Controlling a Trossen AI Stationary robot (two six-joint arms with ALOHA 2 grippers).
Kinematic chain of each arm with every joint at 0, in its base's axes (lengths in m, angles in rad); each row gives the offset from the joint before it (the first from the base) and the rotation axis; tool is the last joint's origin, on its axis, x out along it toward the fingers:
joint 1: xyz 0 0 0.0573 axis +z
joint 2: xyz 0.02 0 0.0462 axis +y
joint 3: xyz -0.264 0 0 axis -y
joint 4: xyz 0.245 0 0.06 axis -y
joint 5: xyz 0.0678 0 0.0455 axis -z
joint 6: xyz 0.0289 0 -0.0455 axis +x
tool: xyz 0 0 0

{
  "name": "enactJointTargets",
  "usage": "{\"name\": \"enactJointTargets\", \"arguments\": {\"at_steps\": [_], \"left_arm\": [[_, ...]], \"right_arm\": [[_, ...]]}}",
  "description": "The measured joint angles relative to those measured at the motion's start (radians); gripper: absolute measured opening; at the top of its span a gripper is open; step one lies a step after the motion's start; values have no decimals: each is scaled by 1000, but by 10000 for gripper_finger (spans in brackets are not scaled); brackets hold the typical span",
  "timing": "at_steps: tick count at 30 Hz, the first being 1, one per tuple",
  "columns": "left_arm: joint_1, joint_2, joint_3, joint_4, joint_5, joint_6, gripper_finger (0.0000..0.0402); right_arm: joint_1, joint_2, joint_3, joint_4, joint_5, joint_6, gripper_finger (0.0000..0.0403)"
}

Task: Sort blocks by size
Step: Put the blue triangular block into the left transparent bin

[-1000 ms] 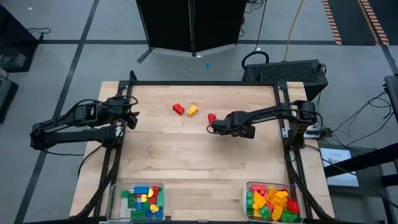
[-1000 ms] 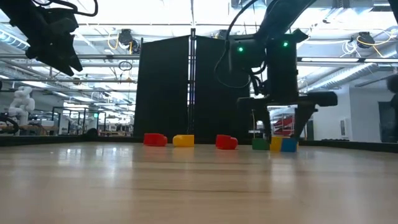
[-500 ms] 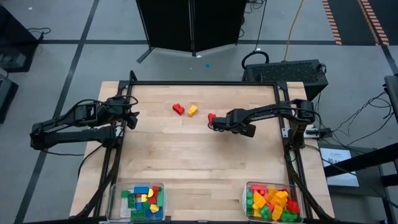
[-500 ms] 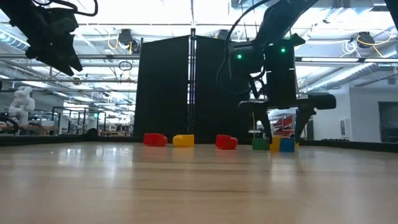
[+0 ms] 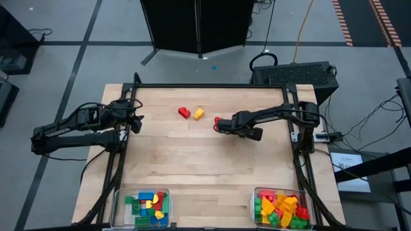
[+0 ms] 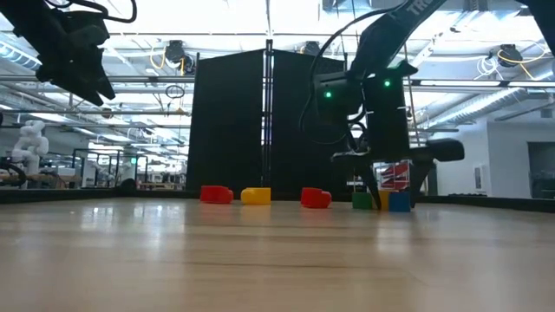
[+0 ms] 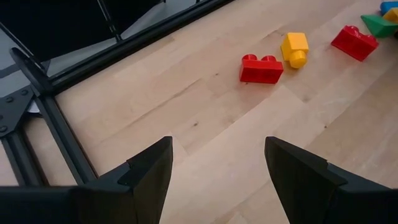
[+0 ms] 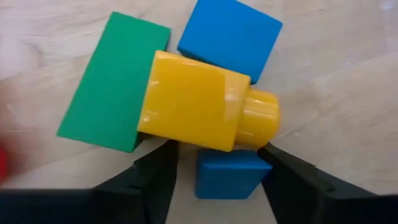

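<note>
The right pincer (image 8: 214, 180) hangs low over a tight huddle of blocks on the worktop (image 5: 192, 167), its jaws spread, with a small blue block (image 8: 225, 174) between the tips. Whether they touch that block yet, I cannot tell. The risk, as I judge it, lies in the crowding: a yellow block (image 8: 199, 111) lies on its side, its stud pointing outward, against a green block (image 8: 112, 84) and a larger blue block (image 8: 230, 38). Jaws that shut here may catch the yellow block's edge as well, drag two pieces up together, or push the huddle apart and leave nothing held. A small smooth cube can also twist out of a shallow pinch.

Farther out on the far half of the worktop, a red block (image 5: 218, 120) lies just beside the right pincer, then a small yellow brick (image 7: 295, 48) and a red two-stud brick (image 7: 261, 68), near each other but apart. All are glossy plastic, hard-edged and studded.

The left pincer (image 7: 214, 171) waits at the left edge of the worktop, jaws spread and holding nothing.

At the near edge, the left bin (image 5: 121, 204) and the right bin (image 5: 254, 204) hold heaps of mixed colours.
</note>
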Motion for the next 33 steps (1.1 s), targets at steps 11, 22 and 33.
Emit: {"name": "enactJointTargets", "arguments": {"at_steps": [11,22,33], "left_arm": [[0,0,0,0,8,1,255],[0,0,0,0,12,1,255],[0,0,0,0,11,-5,255]], "right_arm": [[24,9,10,16,11,-30,113],[148,18,253,150,100,-270,113],[388,48,344,1119,95,-964,113]]}}
